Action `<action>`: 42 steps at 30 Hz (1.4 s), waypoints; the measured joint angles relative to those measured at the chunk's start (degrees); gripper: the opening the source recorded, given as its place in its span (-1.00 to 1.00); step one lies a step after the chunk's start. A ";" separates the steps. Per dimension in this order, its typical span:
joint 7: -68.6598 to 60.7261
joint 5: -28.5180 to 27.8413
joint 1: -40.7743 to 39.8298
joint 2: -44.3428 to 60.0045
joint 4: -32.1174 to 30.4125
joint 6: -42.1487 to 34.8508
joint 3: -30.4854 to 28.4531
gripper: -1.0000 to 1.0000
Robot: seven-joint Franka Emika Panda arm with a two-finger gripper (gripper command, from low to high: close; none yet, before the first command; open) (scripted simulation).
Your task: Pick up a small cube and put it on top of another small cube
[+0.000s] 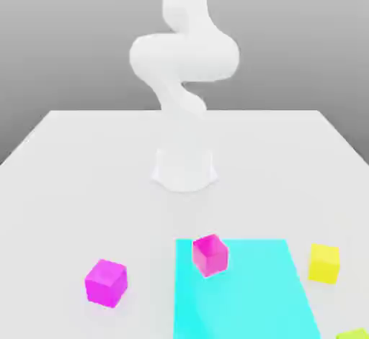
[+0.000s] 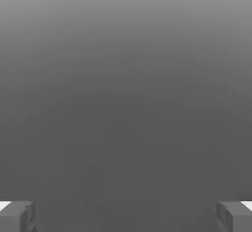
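Since nothing is gripped yet, the step in hand looks like the first reach toward a cube. Nearest the exterior camera, a lime-green block [image 1: 353, 335] peeks in at the edge, off the flat cyan rectangular mat [image 1: 252, 294]. On the mat's far-left corner region sits a small magenta cube [image 1: 210, 254], resting just inside the mat's edge. A second, slightly larger-looking magenta cube [image 1: 106, 282] lies off the mat on the white tabletop [image 1: 65, 186], well apart on the exterior view's left, and a small yellow cube [image 1: 323, 263] stands just beside the mat on the other side. Beyond the mat rises the white robot arm [image 1: 184, 64], folded high above its base.

In the hand view the tool [image 2: 126, 216] has its two grey fingertips [image 2: 17, 216] spread wide apart, with nothing between them — only grey background ahead.

To do this well, I would judge: come down squarely over the chosen cube, fingers aligned with two flat faces, centred before closing — a skewed grip would tilt it for stacking.
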 joint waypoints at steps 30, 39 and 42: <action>17.35 -13.89 7.26 62.03 11.38 11.03 13.54 0.00; 20.02 -16.08 11.43 77.57 14.81 18.49 11.66 -1.00; 19.97 -16.03 11.43 77.57 14.81 18.53 11.67 -1.00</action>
